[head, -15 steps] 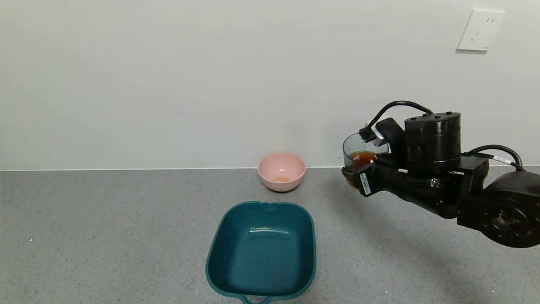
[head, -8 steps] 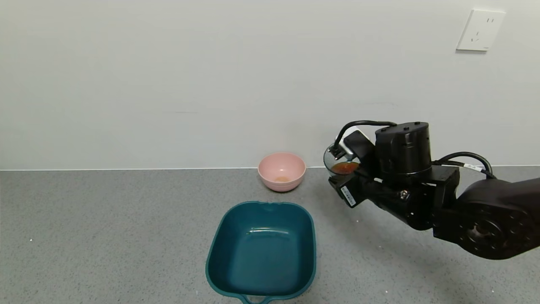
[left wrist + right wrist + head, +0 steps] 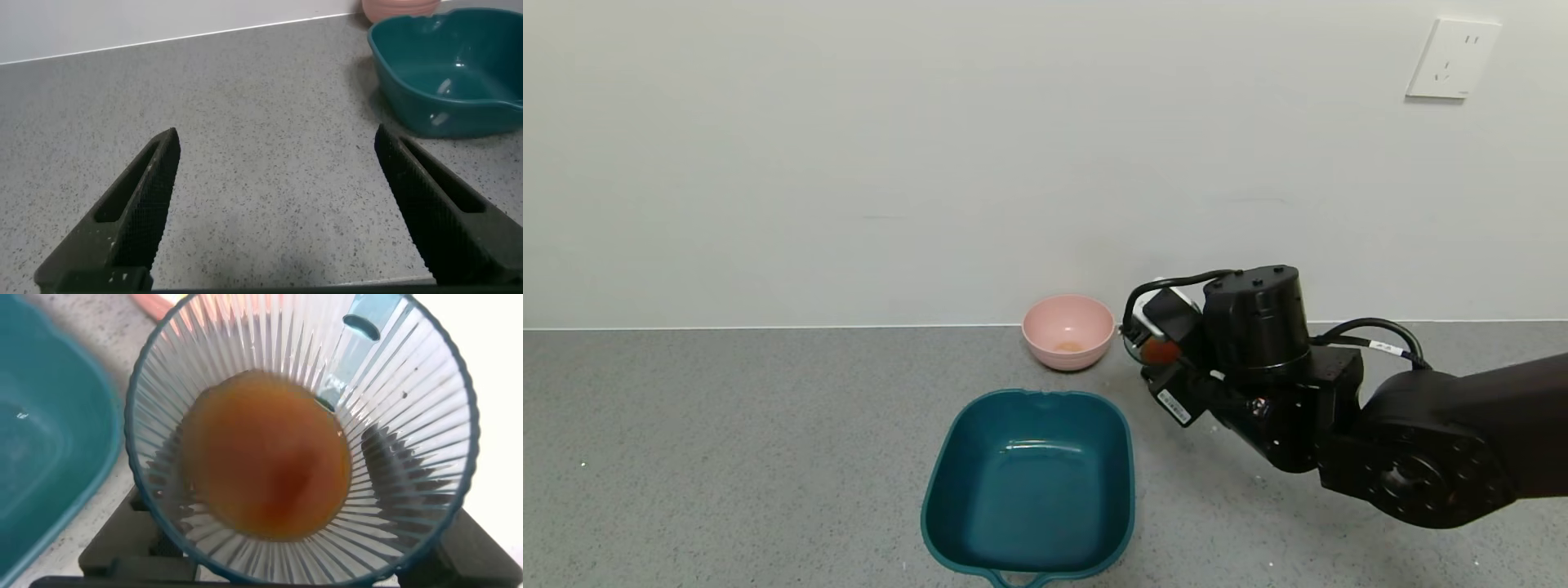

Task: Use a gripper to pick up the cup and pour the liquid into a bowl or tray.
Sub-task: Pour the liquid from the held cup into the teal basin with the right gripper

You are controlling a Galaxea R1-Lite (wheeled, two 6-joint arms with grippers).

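My right gripper [image 3: 1156, 371] is shut on the ribbed blue-green cup [image 3: 1145, 349] and holds it above the counter, just right of the teal tray's [image 3: 1123, 457] far right corner. The right wrist view looks down into the cup [image 3: 409, 514], which holds reddish-brown liquid [image 3: 265, 453]; the tray's rim [image 3: 78, 490] lies beside it. The cup leans slightly toward the tray. My left gripper [image 3: 274, 188] is open and empty, well above bare counter, with the tray [image 3: 409, 90] off to one side.
A small pink bowl [image 3: 1068, 331] stands by the back wall, just behind the tray and left of the cup; it also shows in the left wrist view [image 3: 396, 8]. The grey counter [image 3: 727, 441] stretches wide to the left. A wall socket [image 3: 1454, 59] is at upper right.
My right gripper has carried the cup leftward and lower, from well right of the tray to beside its far right corner. The tray and pink bowl have not moved.
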